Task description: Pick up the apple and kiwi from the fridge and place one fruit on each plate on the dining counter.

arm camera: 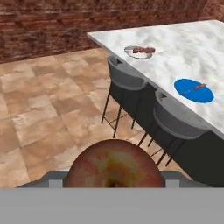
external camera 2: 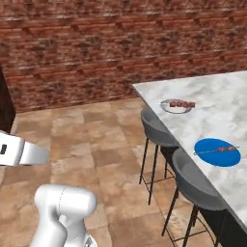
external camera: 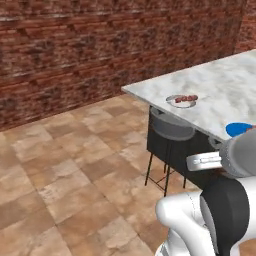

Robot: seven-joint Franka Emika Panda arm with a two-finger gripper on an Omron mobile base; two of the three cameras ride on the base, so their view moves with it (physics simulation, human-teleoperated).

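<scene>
In the hand view a red-and-yellow apple (arm camera: 114,164) sits right in front of the camera, with my gripper (arm camera: 114,183) shut on it, high above the tiled floor. Ahead to the right lies the marble dining counter (arm camera: 175,43) (external camera: 220,90) (external camera 2: 217,103). On it are a pale grey rimmed plate (arm camera: 131,53) (external camera: 172,103) (external camera 2: 169,109) holding a reddish skewer, and a flat blue plate (arm camera: 186,92) (external camera 2: 212,157) (external camera: 237,130) with a thin orange stick across it. My arm hides part of the blue plate in the left base view. The kiwi and the fridge are out of view.
Two grey bar stools (arm camera: 127,78) (arm camera: 179,120) (external camera 2: 157,128) (external camera 2: 195,185) stand along the counter's near edge on black legs. A red brick wall (external camera: 100,45) closes the back. Brown tiled floor (external camera: 65,165) spreads to the left of the counter.
</scene>
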